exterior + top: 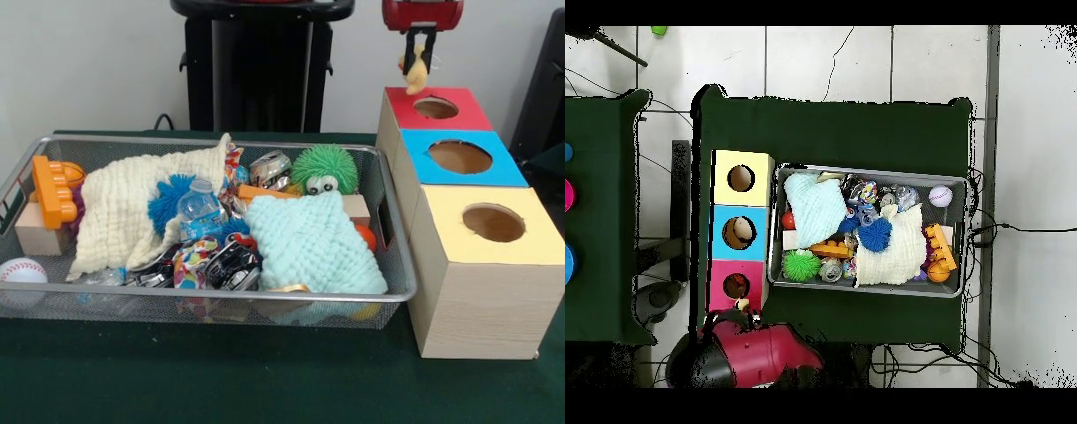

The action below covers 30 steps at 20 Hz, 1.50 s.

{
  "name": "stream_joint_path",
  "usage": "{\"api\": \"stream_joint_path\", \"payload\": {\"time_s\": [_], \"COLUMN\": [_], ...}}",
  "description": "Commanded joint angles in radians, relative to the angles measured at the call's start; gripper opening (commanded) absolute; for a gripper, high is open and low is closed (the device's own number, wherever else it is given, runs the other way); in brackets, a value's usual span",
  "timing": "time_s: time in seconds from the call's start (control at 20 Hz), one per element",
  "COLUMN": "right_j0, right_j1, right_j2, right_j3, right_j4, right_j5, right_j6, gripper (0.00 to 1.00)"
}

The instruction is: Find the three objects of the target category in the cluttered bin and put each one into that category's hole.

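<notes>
- gripper (417,66) poised above the red box (441,119), fingers pinched on a small yellow toy (414,78) that dangles beneath them.
- toy hanging a little toward the bin side of the hole (436,108), near its rim rather than dead centre; likely held high to clear the box edge before a drop.
- overhead view: gripper (745,308) at the red box's base-side end, just beside the hole (736,286).
- bin (399,291) alongside the three boxes, packed with clutter: cream cloth (132,212), mint cloth (313,243), green fuzzy toy (325,170), water bottle (199,210), orange block (53,190), baseball (21,272).
- cloths draped over much of the pile, hiding what lies below; remaining targets impossible to pick out.
- blue box (459,157) and yellow box (493,223) next in line, holes facing up.
</notes>
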Motion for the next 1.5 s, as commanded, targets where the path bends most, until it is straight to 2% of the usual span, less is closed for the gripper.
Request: {"api": "stream_joint_path", "payload": {"time_s": [0.05, 0.4, 0.8, 0.95, 1.3, 1.5], "right_j0": [0.09, 0.142, 0.143, 0.145, 0.122, 0.12], "right_j1": [0.062, 0.243, 0.335, 0.331, 0.221, 0.207], "right_j2": [-0.079, -0.12, -0.127, -0.133, -0.13, -0.14], "right_j3": [-0.026, -0.04, -0.06, -0.065, -0.065, -0.081], "right_j4": [0.132, 0.172, 0.191, 0.194, 0.19, 0.19], "right_j5": [-0.036, -0.235, -0.357, -0.358, -0.229, -0.224], "right_j6": [0.314, 0.297, 0.266, 0.259, 0.208, 0.202], "gripper": [0.0, 0.0, 0.0, 0.0, 0.0, 0.0]}}
